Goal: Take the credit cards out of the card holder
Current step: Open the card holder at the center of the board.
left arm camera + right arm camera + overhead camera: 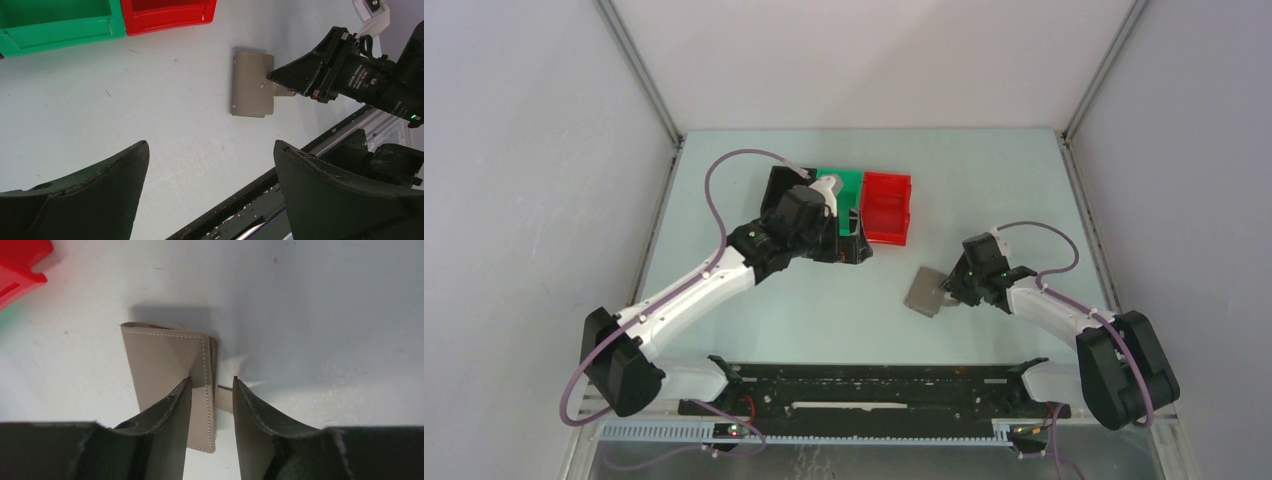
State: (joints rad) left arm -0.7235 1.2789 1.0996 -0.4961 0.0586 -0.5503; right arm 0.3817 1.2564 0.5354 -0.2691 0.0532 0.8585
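Note:
The card holder is a flat taupe wallet lying folded shut on the table, right of centre. It also shows in the left wrist view and the right wrist view. Its small closing tab sticks out at its right edge. No credit cards show; they are hidden. My right gripper points down at the tab edge, jaws a narrow gap apart, one fingertip over the cover, the other beside the tab. My left gripper is wide open and empty, above the bins.
A green bin and a red bin stand side by side at the table's middle back. A black bin sits partly under my left arm. The black base rail runs along the near edge.

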